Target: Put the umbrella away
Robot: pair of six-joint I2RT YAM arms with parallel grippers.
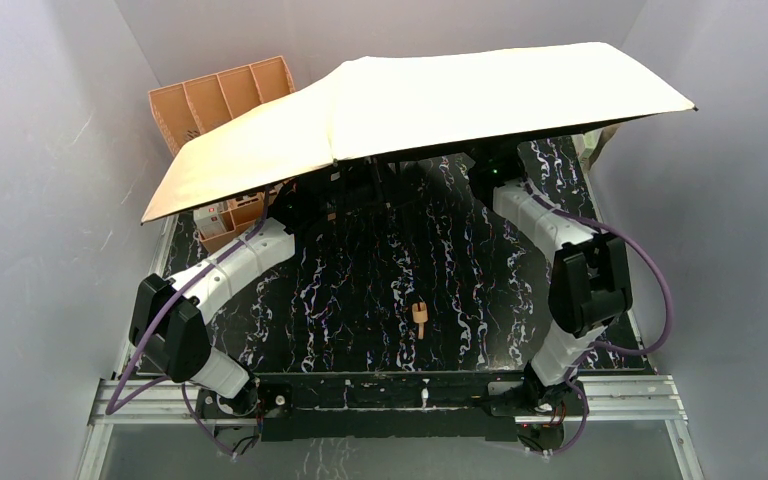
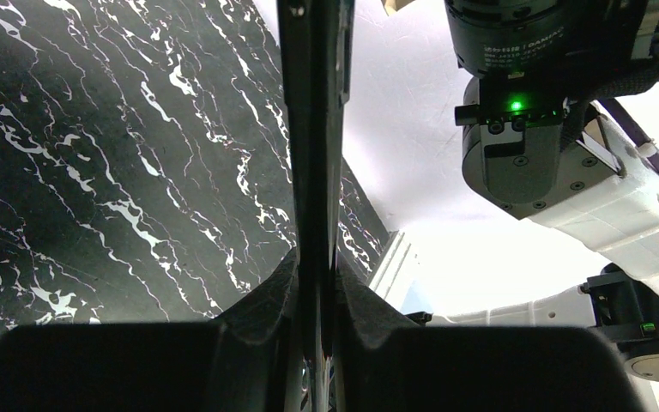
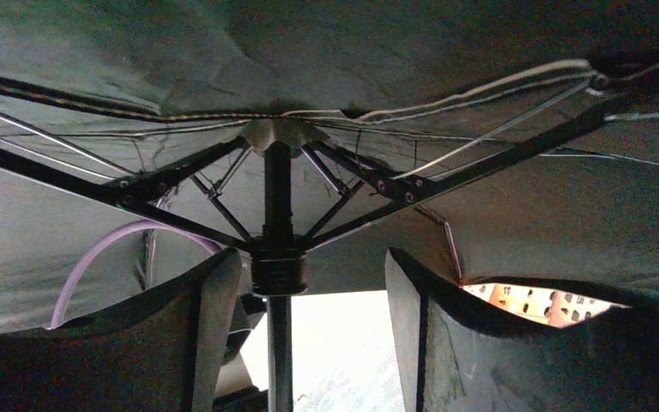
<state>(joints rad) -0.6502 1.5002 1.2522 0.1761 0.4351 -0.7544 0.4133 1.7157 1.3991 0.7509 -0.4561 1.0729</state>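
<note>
The umbrella (image 1: 430, 110) is open, its pale peach canopy spread over the back of the table and hiding both grippers in the top view. In the left wrist view my left gripper (image 2: 316, 270) is shut on the umbrella's dark shaft (image 2: 313, 129), which runs straight up between the fingers. In the right wrist view my right gripper (image 3: 309, 287) is open under the canopy. The black runner (image 3: 278, 270) and the shaft stand between its fingers, close to the left finger (image 3: 214, 326). Dark ribs (image 3: 446, 176) fan out above.
The orange slotted organizer (image 1: 220, 100) stands at the back left, partly under the canopy, and shows past the right finger (image 3: 541, 305). A small tan piece (image 1: 419, 318) lies on the black marbled table (image 1: 360, 300). The right arm (image 2: 549, 163) hangs close to the left gripper.
</note>
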